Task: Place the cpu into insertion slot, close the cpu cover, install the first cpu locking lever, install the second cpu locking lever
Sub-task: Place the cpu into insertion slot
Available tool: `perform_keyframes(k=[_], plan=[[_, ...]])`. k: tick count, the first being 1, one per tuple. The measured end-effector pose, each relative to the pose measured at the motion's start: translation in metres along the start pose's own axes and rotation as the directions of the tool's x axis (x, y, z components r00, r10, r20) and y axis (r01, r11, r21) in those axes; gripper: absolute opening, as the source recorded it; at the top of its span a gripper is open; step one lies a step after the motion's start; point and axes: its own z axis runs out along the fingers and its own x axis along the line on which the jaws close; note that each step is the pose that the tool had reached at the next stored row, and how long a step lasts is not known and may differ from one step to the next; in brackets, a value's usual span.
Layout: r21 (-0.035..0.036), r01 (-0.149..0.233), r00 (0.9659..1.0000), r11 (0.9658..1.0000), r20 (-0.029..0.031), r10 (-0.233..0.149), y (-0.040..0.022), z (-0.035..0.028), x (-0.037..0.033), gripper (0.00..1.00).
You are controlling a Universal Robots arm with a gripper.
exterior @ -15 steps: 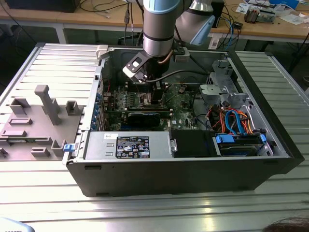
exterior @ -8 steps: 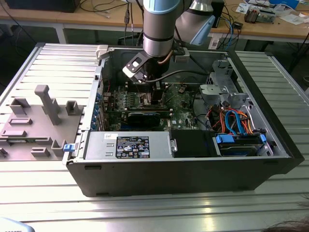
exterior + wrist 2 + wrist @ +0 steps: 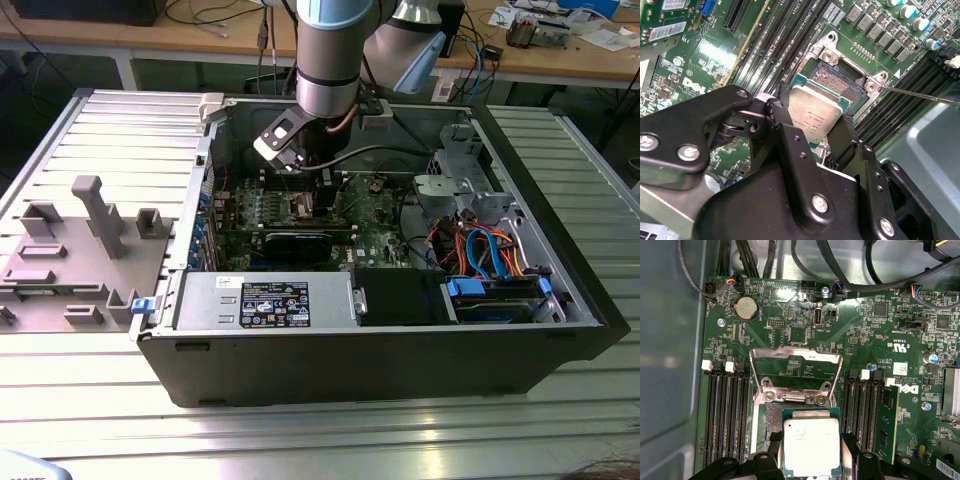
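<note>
arm (image 3: 335,60) is down inside the open computer case (image 3: 300,375), and in both wrist views the gripper (image 3: 812,122) has the cpu (image 3: 815,112) pinched by two opposite edges, black fingers (image 3: 777,117) snug on either side, silver lid facing the camera. the jaws stand narrow, just the chip's width, and nothing else is between them. now the relation that matters: the insertion slot (image 3: 771,422) lies directly beneath the chip, and the chip's edges run close to parallel with the socket's rim in the first wrist view. it doesn't cover the socket fully, though. a strip of the dark contact field shows beside it, toward one bank of memory slots (image 3: 725,410), and in the second wrist view more of the socket (image 3: 840,80) is bare beyond the chip's far edge. so i'd call it over the slot but not seated; whether any edge touches the socket i can't tell. the cpu cover (image 3: 795,353) stands swung up and open past the slot's far side, clear of the chip, with green board (image 3: 800,332) showing through its window.
</note>
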Motion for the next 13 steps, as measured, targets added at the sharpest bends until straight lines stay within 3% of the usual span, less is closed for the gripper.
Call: perform_keyframes(k=[13], plan=[[-0.0002,-0.020,0.9998,0.9998,0.0001,0.020,0.0000,0.0007,0.0001,0.55]])
